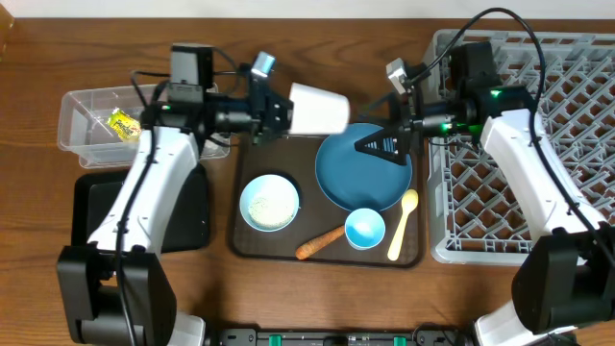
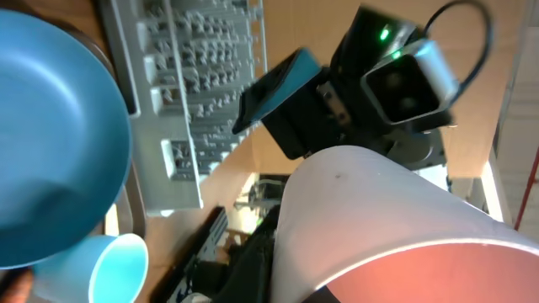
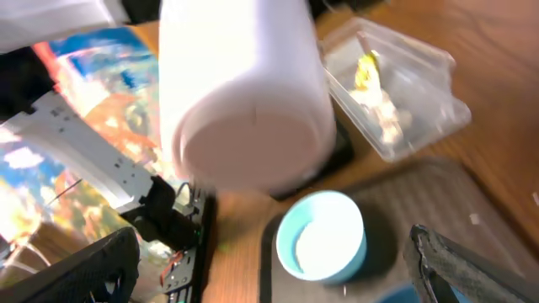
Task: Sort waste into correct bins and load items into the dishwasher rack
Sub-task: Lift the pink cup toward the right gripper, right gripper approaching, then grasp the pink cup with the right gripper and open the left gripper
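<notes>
Left gripper pinches the white cup by its rim, apparently; light, rigid, slick. Right gripper, spread at its four o'clock, could take the base.

The serving tray lies centred before me, the rack to its right. To its left sit the tub, farther off with the wrapper in it, and the flat tray, nearer me. On the serving tray the plate is back right and the bowl left of it, with the carrot piece, a cup and the spoon along the near edge, left to right. A second cup hangs in my left gripper over the back edge.
</notes>
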Available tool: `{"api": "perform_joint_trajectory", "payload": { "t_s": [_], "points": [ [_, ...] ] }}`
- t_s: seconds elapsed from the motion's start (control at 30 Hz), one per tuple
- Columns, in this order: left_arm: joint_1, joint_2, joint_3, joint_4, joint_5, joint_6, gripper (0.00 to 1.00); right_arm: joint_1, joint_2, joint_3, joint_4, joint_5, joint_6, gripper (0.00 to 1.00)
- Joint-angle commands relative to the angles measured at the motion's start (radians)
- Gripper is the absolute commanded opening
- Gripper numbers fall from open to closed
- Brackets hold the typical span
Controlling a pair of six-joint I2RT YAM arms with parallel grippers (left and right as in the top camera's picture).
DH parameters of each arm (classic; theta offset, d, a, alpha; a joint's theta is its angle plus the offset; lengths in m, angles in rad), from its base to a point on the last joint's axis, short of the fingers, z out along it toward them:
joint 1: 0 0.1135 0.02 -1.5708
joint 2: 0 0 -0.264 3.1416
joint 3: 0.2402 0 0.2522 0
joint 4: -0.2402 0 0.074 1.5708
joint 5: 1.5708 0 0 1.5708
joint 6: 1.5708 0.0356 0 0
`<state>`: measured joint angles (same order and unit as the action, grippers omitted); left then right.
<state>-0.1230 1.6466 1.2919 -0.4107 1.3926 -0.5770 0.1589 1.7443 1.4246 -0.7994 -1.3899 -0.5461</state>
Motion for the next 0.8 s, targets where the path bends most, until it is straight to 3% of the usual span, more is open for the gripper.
{"api": "perform_joint_trajectory", "payload": {
  "t_s": [0.0,0.27,0.47,0.77],
  "points": [
    [-0.032,0.007,0.008,0.006,0.002,-0.001,0.06,0.016,0.006,-0.001,0.034,-0.112,-0.039,0.99],
    [-0.056,0.007,0.008,0.010,0.002,-0.001,0.06,0.027,0.006,-0.001,0.100,-0.114,-0.027,0.99],
    [-0.065,0.006,0.008,0.010,-0.031,-0.005,0.06,0.069,0.006,-0.001,0.179,-0.159,-0.027,0.89],
    [-0.064,0.007,0.008,0.010,-0.032,-0.005,0.06,0.097,0.006,-0.001,0.214,-0.153,-0.027,0.82]
  ]
}}
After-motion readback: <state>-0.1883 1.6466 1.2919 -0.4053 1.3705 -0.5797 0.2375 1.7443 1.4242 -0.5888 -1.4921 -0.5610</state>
